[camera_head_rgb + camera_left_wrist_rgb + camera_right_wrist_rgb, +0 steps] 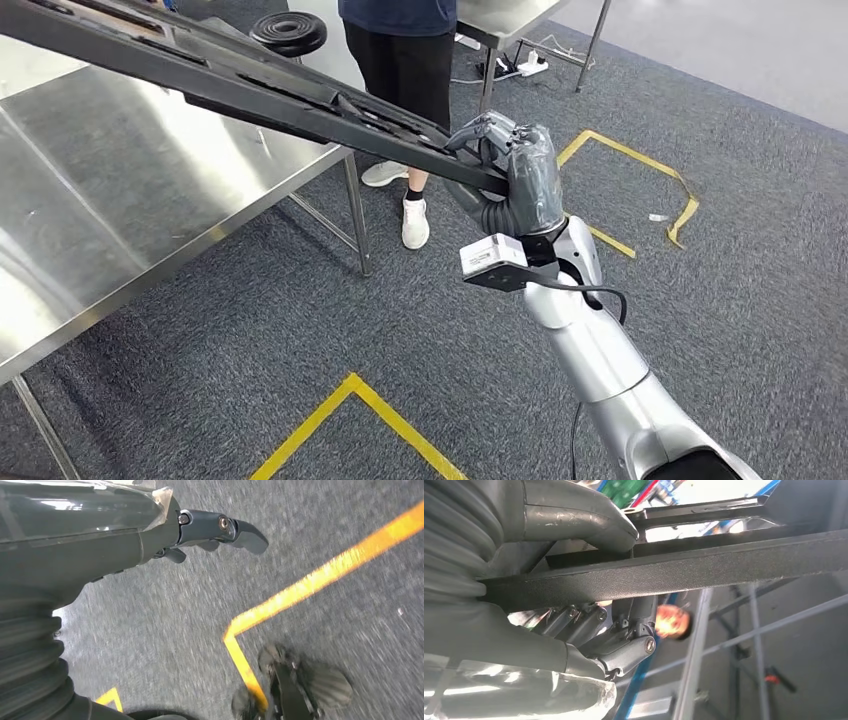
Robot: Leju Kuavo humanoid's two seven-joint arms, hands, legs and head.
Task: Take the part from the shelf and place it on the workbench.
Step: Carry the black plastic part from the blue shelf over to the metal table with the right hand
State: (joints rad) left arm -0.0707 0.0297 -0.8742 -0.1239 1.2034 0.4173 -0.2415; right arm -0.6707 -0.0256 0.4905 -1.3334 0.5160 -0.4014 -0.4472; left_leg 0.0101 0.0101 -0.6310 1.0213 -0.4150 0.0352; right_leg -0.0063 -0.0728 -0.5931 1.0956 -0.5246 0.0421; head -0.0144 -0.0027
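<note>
The right hand (515, 170) has its fingers wrapped round the near end of the part (230, 75), a long black flat frame with slots along it, and it grips hard at that very end while the rest of the part runs up and away over the bench (110, 200). In the right wrist view the thumb (589, 517) sits on one face of the part (684, 570) and the darker fingers (589, 625) curl under the other, so this is a real clamp, not a pinch. The far end is out past the picture's edge and I cannot tell whether it is touching the steel yet; the part looks tilted, its held end off the bench side and over the carpet. The left hand (215, 532) hangs over the carpet with its fingers partly curled, nothing in them, close to the yellow tape (310, 587). A person (400, 60) stands just beyond the bench corner, close to the part's line, and a round black stool stands off the bench beyond the far edge. My read: we are in the carry-and-lower step. To do it well, keep the wrist firm against the long lever, bring the held end in over the steel, lower slowly and level so the whole length lands flat, steer clear of the stool and the person, and only then loosen the fingers.
</note>
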